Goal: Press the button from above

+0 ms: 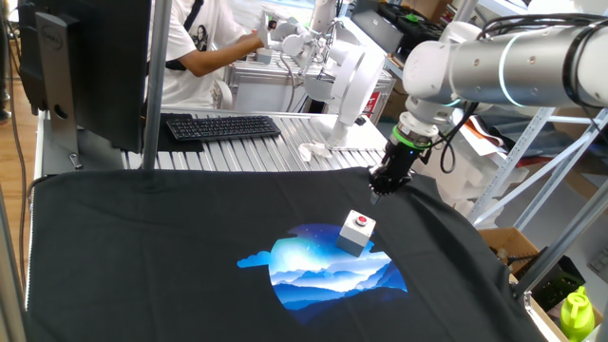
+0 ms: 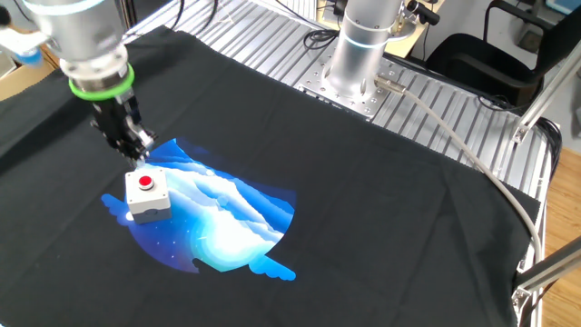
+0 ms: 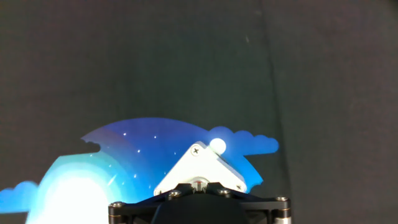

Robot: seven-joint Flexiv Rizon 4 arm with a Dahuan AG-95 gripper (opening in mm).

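The button [image 1: 361, 222] is a small red cap on top of a light-grey box [image 1: 353, 239] that stands on the blue picture printed on the black cloth. It also shows in the other fixed view [image 2: 145, 183]. My gripper [image 1: 378, 187] hangs in the air just beside and above the box, without touching it; in the other fixed view [image 2: 136, 153] its fingers taper to one shut tip. In the hand view the box [image 3: 199, 165] lies at the bottom centre, and my gripper [image 3: 196, 188] hides most of the button.
A black cloth [image 1: 171, 247] with a blue print [image 2: 227, 218] covers the table. The robot base [image 2: 356, 54] and a cable [image 2: 454, 154] lie at the far side. A keyboard [image 1: 220, 125], a person and shelving stand beyond the table.
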